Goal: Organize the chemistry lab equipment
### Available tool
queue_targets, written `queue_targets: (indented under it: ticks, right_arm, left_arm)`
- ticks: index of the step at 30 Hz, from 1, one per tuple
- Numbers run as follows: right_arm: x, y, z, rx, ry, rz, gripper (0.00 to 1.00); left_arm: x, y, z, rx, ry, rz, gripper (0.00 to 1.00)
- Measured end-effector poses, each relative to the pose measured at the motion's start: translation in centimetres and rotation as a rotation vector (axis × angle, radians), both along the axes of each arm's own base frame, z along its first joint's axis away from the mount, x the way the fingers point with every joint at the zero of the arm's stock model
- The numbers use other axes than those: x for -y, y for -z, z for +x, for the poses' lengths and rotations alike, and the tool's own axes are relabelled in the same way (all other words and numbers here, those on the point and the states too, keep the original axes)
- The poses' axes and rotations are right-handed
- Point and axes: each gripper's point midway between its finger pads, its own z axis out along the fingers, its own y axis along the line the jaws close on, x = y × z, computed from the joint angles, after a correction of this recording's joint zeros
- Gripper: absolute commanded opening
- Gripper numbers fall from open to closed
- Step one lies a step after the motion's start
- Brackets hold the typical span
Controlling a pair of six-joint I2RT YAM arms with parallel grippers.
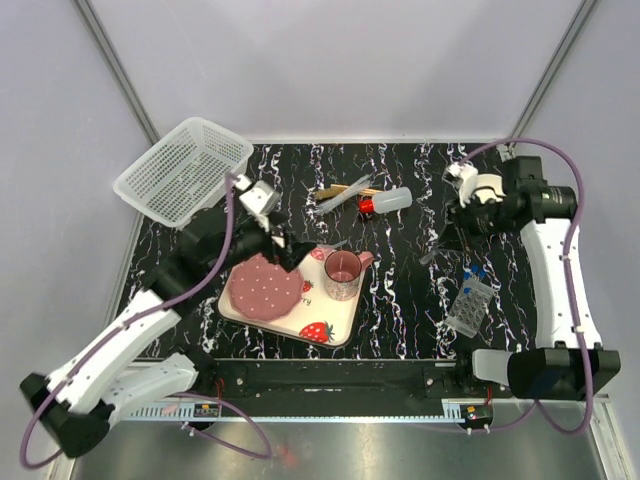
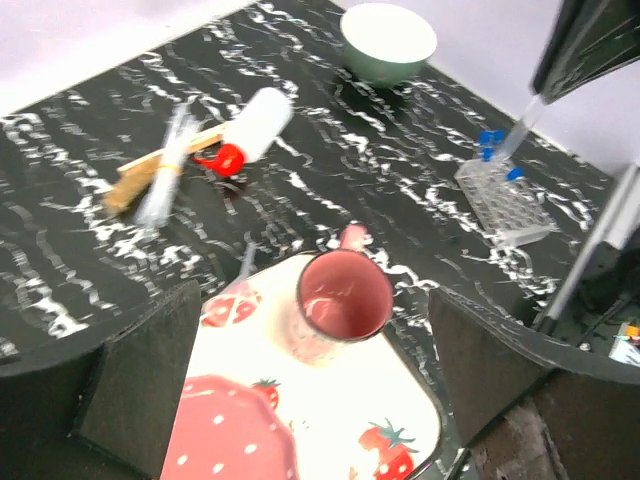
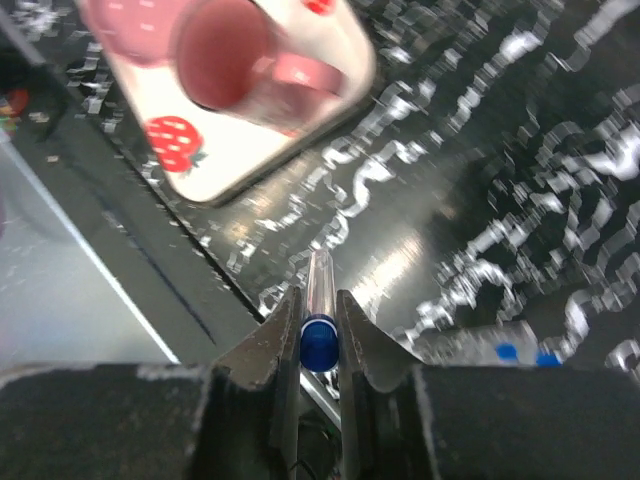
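— black marbled table (image 1: pixel 400 290). where's the tube?
— thin clear tube (image 3: pixel 320 272), pinched at its blue end by the right gripper (image 3: pixel 318 298), above the table near the rack (image 1: pixel 470 300). probably light, slick, fragile. left gripper (image 1: pixel 278 243) gapes, empty.

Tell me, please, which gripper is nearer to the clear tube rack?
Right. The right gripper, jaws shut on a blue-tipped tube, hangs just beyond the clear tube rack. The left gripper, jaws open, is far to its left, over the strawberry-print tray.
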Motion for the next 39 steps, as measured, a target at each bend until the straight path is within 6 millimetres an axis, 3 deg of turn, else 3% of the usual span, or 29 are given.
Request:
queue_targets:
  ticks: [2, 5, 14, 22, 32, 39]
  right_arm:
    - [2.4, 0.7, 0.1, 0.01, 0.084, -0.052, 0.15]
    - [5.6, 1.9, -0.3, 0.004, 0.193, -0.128, 0.15]
    - [11.5, 5.4, -2.6, -0.067, 0.411, -0.316, 0.15]
    - [13.7, 10.6, -2.8, -0.137, 0.542, -0.396, 0.16]
    - [15.4, 13.6, -0.2, -0.131, 0.616, -0.414, 0.16]
    - [15.4, 15.4, -0.2, -0.163, 0.625, -0.406, 0.17]
  left_arm:
    - [-2.3, -0.3, 0.1, 0.049, -0.065, 0.024, 0.99]
    - [-4.3, 1.0, -0.1, 0.082, -0.115, 0.085, 0.99]
    - [-6.2, 7.5, 0.5, 0.014, -0.16, 0.296, 0.99]
    - [-6.6, 8.0, 0.5, 0.021, -0.165, 0.323, 0.99]
    - [-6.8, 8.1, 0.5, 0.027, -0.165, 0.332, 0.99]
    - [-6.8, 8.1, 0.5, 0.028, -0.168, 0.333, 0.99]
